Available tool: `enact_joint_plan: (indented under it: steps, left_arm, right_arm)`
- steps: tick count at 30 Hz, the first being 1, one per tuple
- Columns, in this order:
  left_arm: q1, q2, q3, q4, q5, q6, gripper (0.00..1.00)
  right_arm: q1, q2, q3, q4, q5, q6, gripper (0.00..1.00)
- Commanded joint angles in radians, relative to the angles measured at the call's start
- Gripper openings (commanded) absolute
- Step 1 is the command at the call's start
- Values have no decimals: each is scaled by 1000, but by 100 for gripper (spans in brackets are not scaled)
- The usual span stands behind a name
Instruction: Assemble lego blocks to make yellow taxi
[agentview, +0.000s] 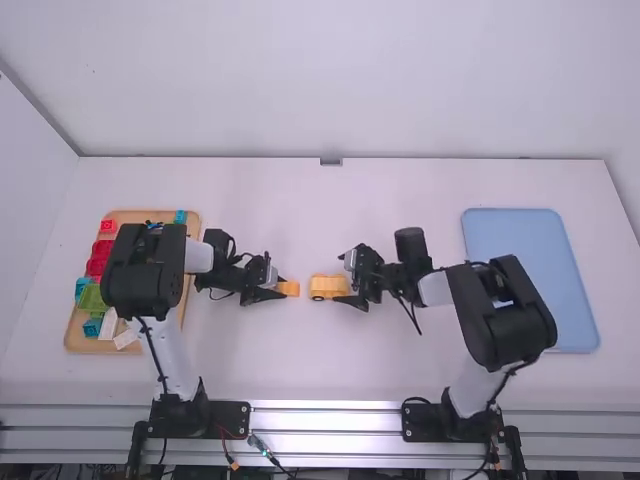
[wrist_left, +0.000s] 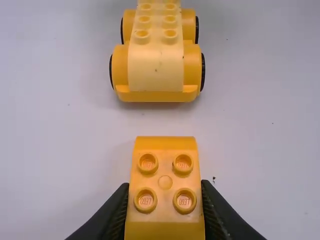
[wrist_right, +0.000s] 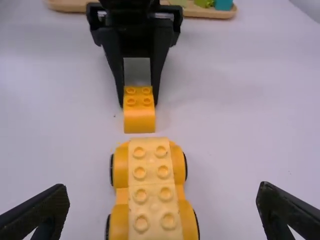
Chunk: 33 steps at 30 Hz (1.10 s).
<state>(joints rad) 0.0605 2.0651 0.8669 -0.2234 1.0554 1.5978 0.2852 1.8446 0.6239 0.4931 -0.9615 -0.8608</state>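
With my left gripper (agentview: 279, 289) I hold the curved yellow block (wrist_left: 165, 182) clamped, near one end of the wheeled yellow car base (wrist_right: 153, 192). My right gripper (agentview: 345, 280) has its fingers wide apart, at the other end.

Bright, diffuse light; faint shadows.

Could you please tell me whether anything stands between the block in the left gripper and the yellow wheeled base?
Nothing visible stands between the block in the left gripper and the wheeled base; a strip of table separates them. The open right gripper is at the base's other end.
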Motion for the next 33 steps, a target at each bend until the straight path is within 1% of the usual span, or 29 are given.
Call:
enact_joint_plan:
  steps: [1,3,5,8,9,12,16,18,21,25,26,27,28,29,31,33]
  left_arm:
    - [-8,-20,11,-4,26,8,20]
    - [-8,-21,13,-6,29,4,21]
    - [-8,-25,20,-19,29,3,23]
    - [-8,-31,35,-51,28,4,25]
    - [-8,-33,57,-85,26,5,27]
    - [-8,-34,90,-135,26,7,26]
    - [-8,-34,134,-194,26,8,26]
    - [-8,-34,149,-212,31,6,30]
    - [-9,-35,177,-250,32,-5,31]
    - [-24,-35,203,-268,27,-38,30]
    - [-24,-35,214,-277,30,-37,30]
    - [-28,-36,219,-279,30,-38,30]
    - [-31,-37,221,-280,29,-38,30]
    - [-39,-40,225,-284,29,-37,30]
    - [-53,-56,226,-290,31,-37,29]
    - [-60,-78,222,-294,28,-38,30]
  right_arm:
    - [-4,68,-16,59,2,66,99]
    - [-4,111,-16,125,0,92,99]
    - [-4,151,-5,159,-4,110,99]
    - [-4,185,22,153,-23,109,99]
    - [-4,207,40,150,-45,99,99]
    - [0,226,57,153,-63,94,99]
    - [33,264,84,154,-36,94,99]
    - [48,274,90,154,0,95,99]
    - [73,278,89,157,35,93,97]
    - [84,278,89,153,58,84,91]
    - [82,278,88,149,57,74,86]
    - [82,278,88,146,56,72,82]
    - [82,278,88,146,54,71,81]
    - [82,278,89,141,53,72,76]
    - [82,278,91,128,54,72,73]
    - [82,278,88,129,54,71,72]
